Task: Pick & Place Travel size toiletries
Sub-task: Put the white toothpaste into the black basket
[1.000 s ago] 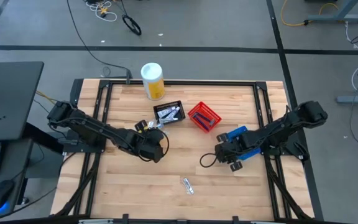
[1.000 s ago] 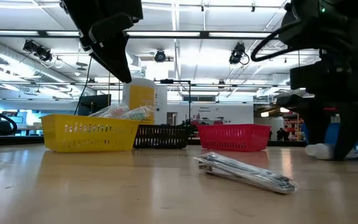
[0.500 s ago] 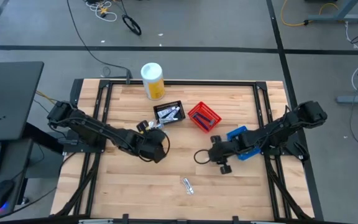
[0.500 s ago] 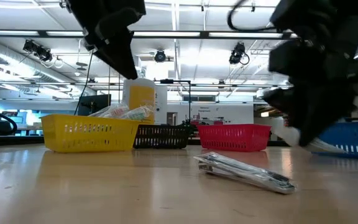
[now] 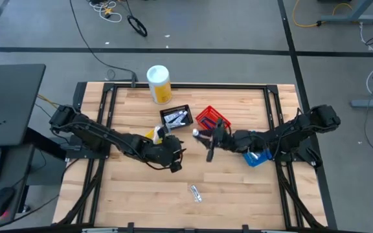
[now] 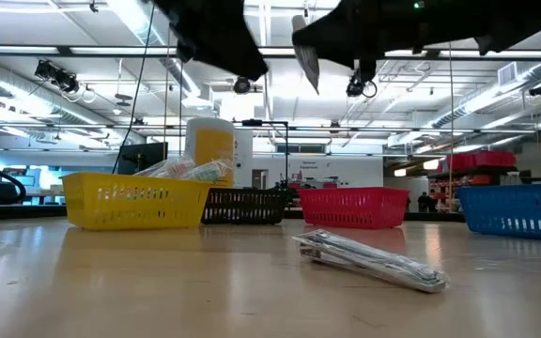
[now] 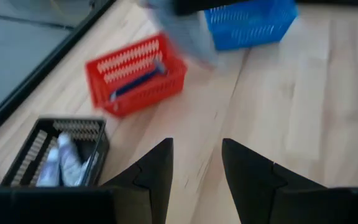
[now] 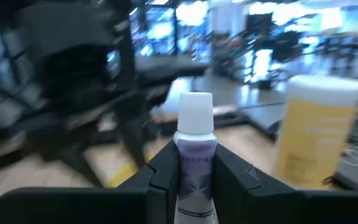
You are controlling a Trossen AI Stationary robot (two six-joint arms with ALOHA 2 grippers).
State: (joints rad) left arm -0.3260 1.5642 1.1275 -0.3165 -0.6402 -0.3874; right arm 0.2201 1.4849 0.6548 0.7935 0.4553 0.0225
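Observation:
My right gripper (image 5: pixel 207 138) is shut on a small white-and-purple tube with a white cap (image 8: pixel 196 144), up in the air between the red basket (image 5: pixel 212 122) and the black basket (image 5: pixel 175 117). My left gripper (image 7: pixel 196 167) is open and holds nothing; it hovers over the table's middle (image 5: pixel 173 154), just near of the yellow basket (image 5: pixel 153 134), which the arm partly hides. Small tubes (image 7: pixel 64 163) lie in the black basket and a dark blue razor (image 7: pixel 135 81) lies in the red one. A pale flat packet (image 5: pixel 195 193) lies on the table near the near edge. My right gripper pinches the tube's body (image 8: pixel 196 163) between its two fingers, below the cap. The fingers lie about level and point toward the table's left. The cap end (image 5: pixel 197 133) sticks out past the fingertips. The tube is lifted clear of the table.
The blue basket (image 5: pixel 254 155) sits under my right arm on the right. A big white-and-yellow canister (image 5: pixel 158 84) stands at the far edge. In the low view the yellow (image 6: pixel 134 202), black, red and blue baskets stand in a row behind the packet (image 6: pixel 369 258).
My right gripper has risen from the table beside the blue basket with the tube in its hold and swung toward the table's left and far side, ending next to the red basket. My left gripper has shifted slightly toward the right.

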